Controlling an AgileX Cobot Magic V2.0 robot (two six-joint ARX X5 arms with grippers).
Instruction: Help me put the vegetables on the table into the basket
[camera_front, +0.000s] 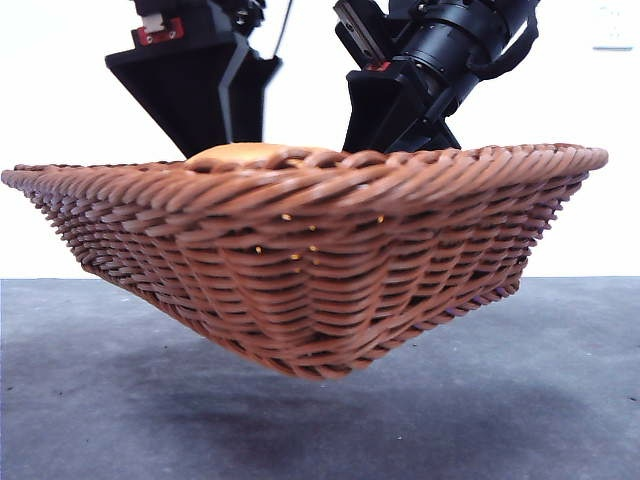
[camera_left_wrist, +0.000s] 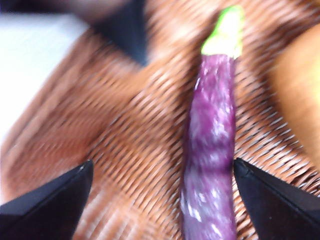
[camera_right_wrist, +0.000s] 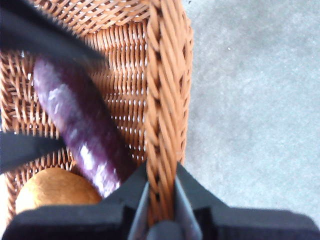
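Note:
The brown wicker basket (camera_front: 300, 250) hangs clear of the table (camera_front: 540, 390), with its shadow below it. My right gripper (camera_right_wrist: 161, 170) is shut on the basket's braided rim (camera_right_wrist: 162, 100). Inside the basket lie the purple eggplant (camera_right_wrist: 82, 135) and, beside it, the tan potato (camera_right_wrist: 52, 192). My left gripper (camera_left_wrist: 163, 162) hovers open over the eggplant (camera_left_wrist: 212, 150), whose green tip (camera_left_wrist: 225, 32) points away, and the eggplant lies close to one jaw. The potato's top (camera_front: 250, 153) just shows over the rim in the front view.
Two black arms (camera_front: 200, 80) (camera_front: 420, 90) come down behind the basket's near rim in the front view. Which is which cannot be told there. Bare grey table (camera_right_wrist: 250, 100) lies outside the rim that my right gripper grips.

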